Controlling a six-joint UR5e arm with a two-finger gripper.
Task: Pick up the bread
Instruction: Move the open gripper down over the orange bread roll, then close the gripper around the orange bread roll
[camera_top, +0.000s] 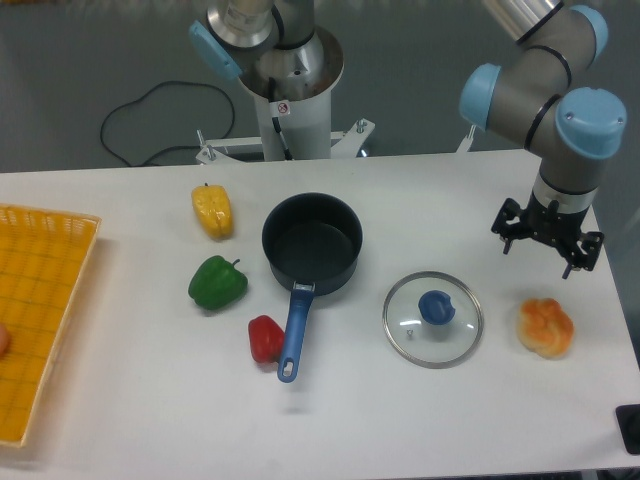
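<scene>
Camera view, from the near edge of the white desk (330, 420) back: the bread (545, 326) lies at the right side, close to the desk's right edge, just right of the glass lid (433, 319) with its blue knob. It is a lumpy roll, orange-brown on top and pale at the rim; its long axis runs roughly from upper left to lower right, though the shape is nearly round and no clear pointing end shows. Nothing touches it.

Left of the lid sit a red pepper (265, 338) beside the blue handle of a dark saucepan (311, 243), then a green pepper (217, 282) and, farther back, a yellow pepper (212, 210). A yellow basket (40, 310) lies at the left edge.

Behind the bread and apart from it, the gripper (547, 232) hangs above the desk, turned downward. Its jaws stand spread wide, with nothing between them and nothing touched. The arm's base column stands at the far edge.
</scene>
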